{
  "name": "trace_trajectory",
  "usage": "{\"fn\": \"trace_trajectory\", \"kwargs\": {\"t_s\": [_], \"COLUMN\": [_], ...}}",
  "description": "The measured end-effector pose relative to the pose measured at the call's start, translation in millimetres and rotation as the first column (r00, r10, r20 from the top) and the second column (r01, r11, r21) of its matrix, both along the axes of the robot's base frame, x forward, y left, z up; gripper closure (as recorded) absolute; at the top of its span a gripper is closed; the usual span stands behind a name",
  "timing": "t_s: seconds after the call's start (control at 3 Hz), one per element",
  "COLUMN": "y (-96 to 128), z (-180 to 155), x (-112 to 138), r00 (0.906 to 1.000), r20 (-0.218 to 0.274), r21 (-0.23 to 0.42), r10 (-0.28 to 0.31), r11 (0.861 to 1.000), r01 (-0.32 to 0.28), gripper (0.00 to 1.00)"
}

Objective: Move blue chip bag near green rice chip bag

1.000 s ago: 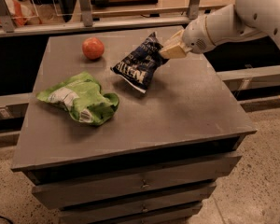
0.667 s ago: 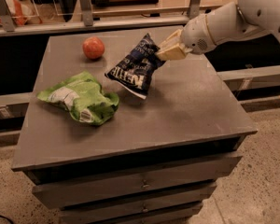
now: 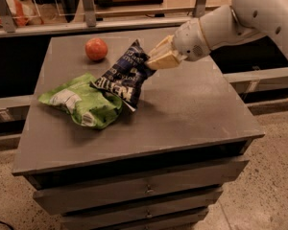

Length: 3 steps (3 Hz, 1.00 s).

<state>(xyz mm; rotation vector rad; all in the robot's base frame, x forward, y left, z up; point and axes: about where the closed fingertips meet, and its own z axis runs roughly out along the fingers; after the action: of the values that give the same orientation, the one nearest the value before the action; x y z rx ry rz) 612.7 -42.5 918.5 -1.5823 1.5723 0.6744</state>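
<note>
Navy blue chip bag (image 3: pixel 121 76), gripped at its 2 o'clock corner by the tool (image 3: pixel 152 60), touches the green rice chip bag (image 3: pixel 82 102); probably release comes next.

Not much to read here tbh. My gripper (image 3: pixel 155 60) is over the back middle of the table (image 3: pixel 192 110), fingers pinched on the top corner of the blue chip bag (image 3: pixel 121 76). That bag has big white block lettering across its dark front, but it's crumpled and tilted, so I can't spell out the word or the brand. The green rice chip bag (image 3: pixel 84 103) touching it has white label patches, and the print on them is too small to read. So nothing legible
</note>
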Motion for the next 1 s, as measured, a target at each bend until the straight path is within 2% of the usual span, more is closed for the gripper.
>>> {"fn": "trace_trajectory", "kwargs": {"t_s": [0.33,1.0], "y": [14.9,28.1], "z": [0.6,2.4], "x": [-6.5,-15.1], "r00": [0.9999,0.9995], "r20": [0.003,0.015], "r21": [0.016,0.027], "r10": [0.014,0.027], "r11": [1.000,0.999], "r01": [-0.014,-0.027], "gripper": [0.59,0.13]}}
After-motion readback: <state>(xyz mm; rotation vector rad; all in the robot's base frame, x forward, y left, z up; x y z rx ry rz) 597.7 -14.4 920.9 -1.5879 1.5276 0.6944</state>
